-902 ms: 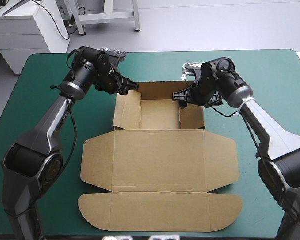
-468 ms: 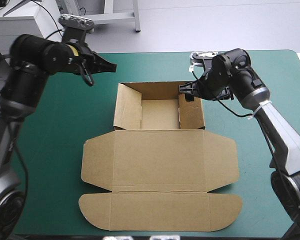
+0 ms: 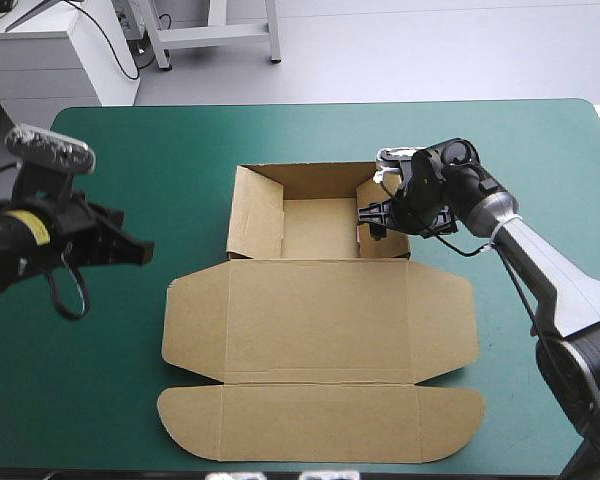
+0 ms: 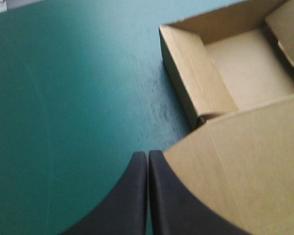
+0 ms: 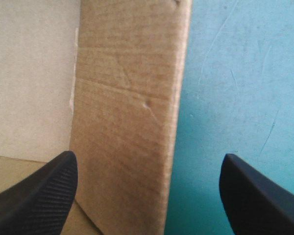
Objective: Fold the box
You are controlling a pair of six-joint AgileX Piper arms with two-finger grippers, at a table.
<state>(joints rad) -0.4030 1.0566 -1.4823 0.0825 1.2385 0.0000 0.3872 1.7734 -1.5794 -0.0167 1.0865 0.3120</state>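
— Where does the box (image 3: 318, 230) sit, and what has hold of it?

— It lies in the middle of the teal-green cover (image 3: 180, 150). Its tray is up at the far end, and the lid (image 3: 320, 320) lies flat at the near end with its flaps spread. Nothing grips it. The right gripper (image 3: 375, 215) is spread wide astride the tray's right wall (image 5: 127, 98), one black finger inside the tray and the other outside it. No contact with the board can be made out.

— And the other arm?

— The left gripper (image 4: 148, 154) is pressed closed on nothing. It hangs well off the box's left side and points at the corner where the lid meets the tray's left wall (image 4: 196, 83).

— What could spoil it from here?

— Probably the right wall. If its tuck is loose, the board may spring outward once the gripper lifts off. A sideways pinch or push there could also slide the whole box, since nothing pins its left side. Were the inner finger to catch the wall's rim on leaving, it could drag the wall up or crease it.
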